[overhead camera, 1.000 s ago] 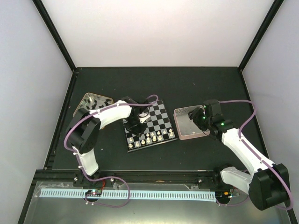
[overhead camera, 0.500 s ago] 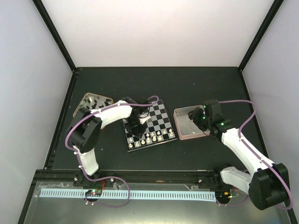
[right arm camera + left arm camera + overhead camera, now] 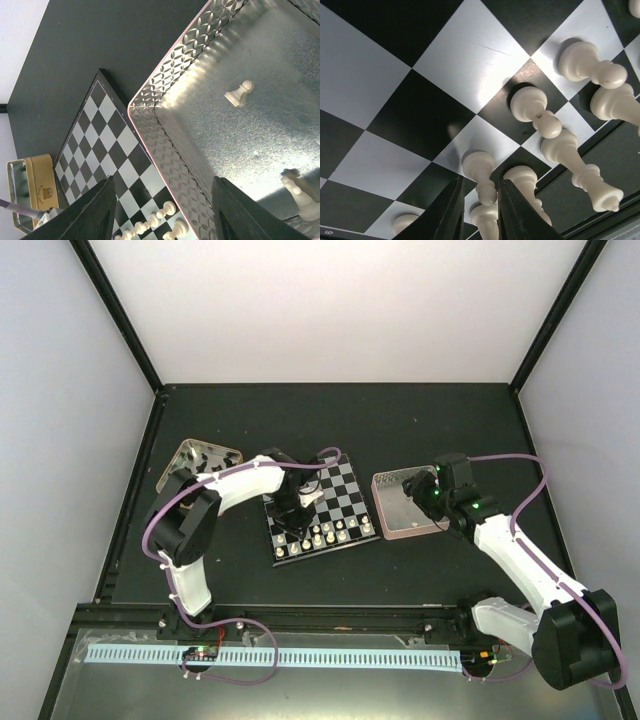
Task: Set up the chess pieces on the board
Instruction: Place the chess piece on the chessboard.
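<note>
Currently, left pincer: narrow, fingers close on either side of a white pawn standing on the board; cannot tell if it grips.
Right pincer: wide open above the pink tray.
Tray contents: a cream pawn lying down, and another piece.
Board position: flat on the worktop, just beside the tray.

The tool holds its fingers wide apart above a pink-rimmed tray. In it a white pawn lies on its side, with another white piece near the corner. To the left, the chessboard and a gold tin sit on the dark worktop.
</note>
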Action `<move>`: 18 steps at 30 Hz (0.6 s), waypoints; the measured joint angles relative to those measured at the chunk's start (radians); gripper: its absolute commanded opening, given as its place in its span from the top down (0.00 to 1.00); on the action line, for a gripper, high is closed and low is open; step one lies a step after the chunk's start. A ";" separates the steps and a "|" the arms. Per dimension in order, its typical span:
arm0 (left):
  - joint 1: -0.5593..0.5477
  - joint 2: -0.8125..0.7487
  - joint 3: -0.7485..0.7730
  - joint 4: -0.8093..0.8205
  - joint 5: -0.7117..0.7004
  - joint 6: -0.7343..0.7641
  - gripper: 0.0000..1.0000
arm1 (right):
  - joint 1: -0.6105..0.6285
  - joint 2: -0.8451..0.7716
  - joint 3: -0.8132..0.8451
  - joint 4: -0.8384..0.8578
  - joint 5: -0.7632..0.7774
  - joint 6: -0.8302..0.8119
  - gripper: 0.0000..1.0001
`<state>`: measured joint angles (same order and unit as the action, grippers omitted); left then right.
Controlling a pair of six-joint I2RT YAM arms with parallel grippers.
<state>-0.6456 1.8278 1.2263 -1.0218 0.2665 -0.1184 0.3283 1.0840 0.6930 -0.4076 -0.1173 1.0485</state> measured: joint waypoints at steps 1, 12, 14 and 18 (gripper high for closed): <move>0.000 0.002 0.000 0.000 -0.003 -0.001 0.77 | 0.000 0.000 0.000 0.000 0.000 0.000 0.46; 0.000 0.007 0.014 0.001 -0.014 -0.003 0.68 | 0.000 0.000 0.000 -0.001 0.000 -0.001 0.46; 0.000 0.006 0.016 0.002 -0.014 -0.004 0.65 | 0.000 0.000 0.000 -0.001 0.000 -0.003 0.46; 0.000 -0.004 0.016 0.002 -0.014 -0.005 0.62 | 0.000 0.000 0.000 -0.001 0.001 -0.024 0.46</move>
<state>-0.6456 1.8236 1.2419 -1.0199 0.2520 -0.1230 0.3283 1.0836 0.6933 -0.4088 -0.1162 1.0248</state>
